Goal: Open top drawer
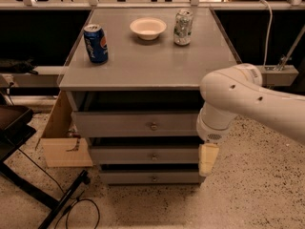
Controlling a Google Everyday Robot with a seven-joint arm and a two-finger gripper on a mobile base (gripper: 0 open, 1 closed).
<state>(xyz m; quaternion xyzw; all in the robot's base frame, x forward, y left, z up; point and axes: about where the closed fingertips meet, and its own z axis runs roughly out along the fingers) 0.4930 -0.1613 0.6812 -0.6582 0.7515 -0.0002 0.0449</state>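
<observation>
A brown cardboard box [61, 144] sits on the floor by the left side of the grey bench [143, 70]. On top of the bench, a blue can [96, 43] stands up near the left edge. A white bowl [148, 27] sits near the back edge, about in the middle. A silver can [182, 27] stands just beside the bowl, closer to the back right corner.

The top drawer [114, 124] is right under the front edge of the bench. It is wide and grey, and there is a dark gap above it. A small round knob [153, 126] is in the middle of its front. Two more grey drawer fronts [143, 155] are below it, each with a knob like that one.

The big white arm [248, 101] comes in from the right, by the front right corner of the bench. The gripper [208, 162] is cream in color and hangs down from the arm. It is by the right end of the drawer fronts, lower than the top drawer. It is well apart from the knob. I cannot tell how wide open the gripper is, or if it has hold of anything.
</observation>
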